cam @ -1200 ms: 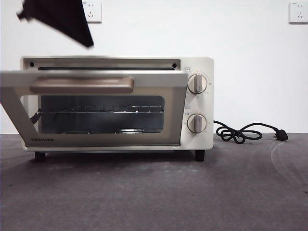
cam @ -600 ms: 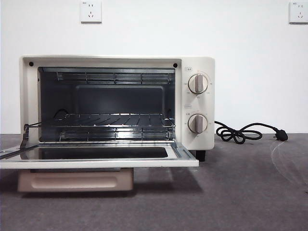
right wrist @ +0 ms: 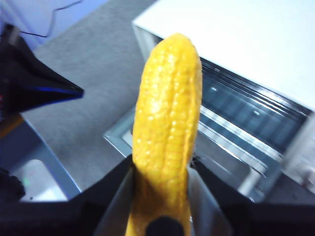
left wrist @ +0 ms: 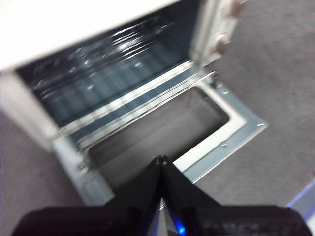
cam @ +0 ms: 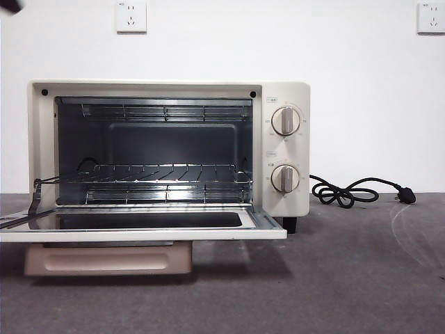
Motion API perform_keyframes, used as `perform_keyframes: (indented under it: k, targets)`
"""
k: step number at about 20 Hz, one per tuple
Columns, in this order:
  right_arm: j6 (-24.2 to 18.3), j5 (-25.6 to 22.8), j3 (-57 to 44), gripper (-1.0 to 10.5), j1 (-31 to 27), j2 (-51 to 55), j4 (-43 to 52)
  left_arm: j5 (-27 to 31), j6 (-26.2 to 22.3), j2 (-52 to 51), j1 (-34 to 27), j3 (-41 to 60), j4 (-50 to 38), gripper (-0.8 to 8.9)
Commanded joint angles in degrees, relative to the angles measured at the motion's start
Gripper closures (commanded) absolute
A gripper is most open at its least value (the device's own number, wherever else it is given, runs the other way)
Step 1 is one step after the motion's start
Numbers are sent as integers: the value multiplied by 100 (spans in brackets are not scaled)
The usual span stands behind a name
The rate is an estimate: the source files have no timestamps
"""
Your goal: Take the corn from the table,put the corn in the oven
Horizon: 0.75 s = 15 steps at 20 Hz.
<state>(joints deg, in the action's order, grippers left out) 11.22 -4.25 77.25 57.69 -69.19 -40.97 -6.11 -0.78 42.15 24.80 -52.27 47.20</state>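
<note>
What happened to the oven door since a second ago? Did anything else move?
The oven door swung from half-shut down to flat open, showing the wire rack. The dark arm that hung over it went up and left; only a black tip shows now. The left gripper is shut, above the door. The right gripper holds the corn. Oven, knobs and cord stayed put.

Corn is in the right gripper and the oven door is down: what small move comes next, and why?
Probably ease the right gripper forward and down toward the oven opening. It is shut on the corn, the door lies flat, the wire rack is bare, and the left gripper is shut above the door.
</note>
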Motion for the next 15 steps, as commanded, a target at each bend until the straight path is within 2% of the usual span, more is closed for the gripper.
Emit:
perform_keyframes:
  k: [1,4,7,13,15]
  targets:
    - [-291,157,7,959,7,-173,216,13,127,-415,-367,420,-103,822]
    - [-457,229,7,959,4,-387,424,7,129,-909,-811,745,-98,822]
    - [-802,350,7,959,4,-741,702,-35,133,-1523,-1346,964,-2,822]
    - [-1906,297,7,959,4,-1650,1257,-332,107,-1952,-1996,977,487,822]
    - [-2365,-81,7,959,4,-1947,1408,-332,212,-1956,-2033,977,507,822]
